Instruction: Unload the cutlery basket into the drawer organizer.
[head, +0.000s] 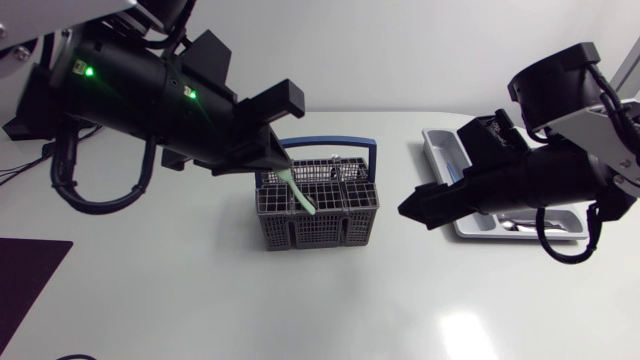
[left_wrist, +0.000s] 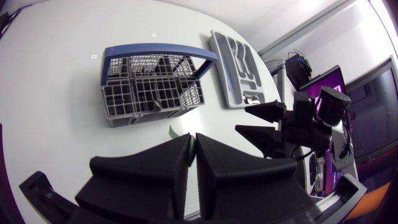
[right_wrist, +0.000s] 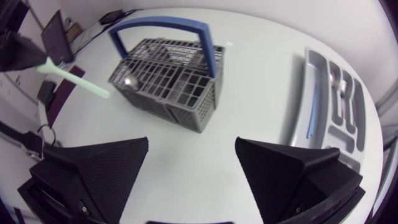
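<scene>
Where the left arm stretches in over the white table (head: 200, 300), the left gripper (head: 283, 172) has its two fingers pinched narrow on one end of a pale green utensil (head: 300, 197). That utensil slants down from the fingertips, its free end hanging above the cutlery basket (head: 320, 232); seen from the right wrist, the tip is in the air, apart from the basket's wire wall. From the left wrist, the fingers are pressed nearly together with just a sliver of green showing ahead of them.

The basket is grey mesh with a blue handle (head: 330, 143) arched over it, and it stands upright near the middle of the table. One shiny rounded piece, maybe a spoon (right_wrist: 129, 81), shows inside a compartment; I can't make out more of it.

Over on the other side, the right gripper (head: 410, 210) is spread wide with nothing between its fingers, hovering between the basket and the drawer organizer (head: 440, 150). The organizer is a pale grey tray lying flat, well apart from the basket, and the right arm covers much of it from above. Some silver cutlery (head: 512, 226) lies in its compartments.
</scene>
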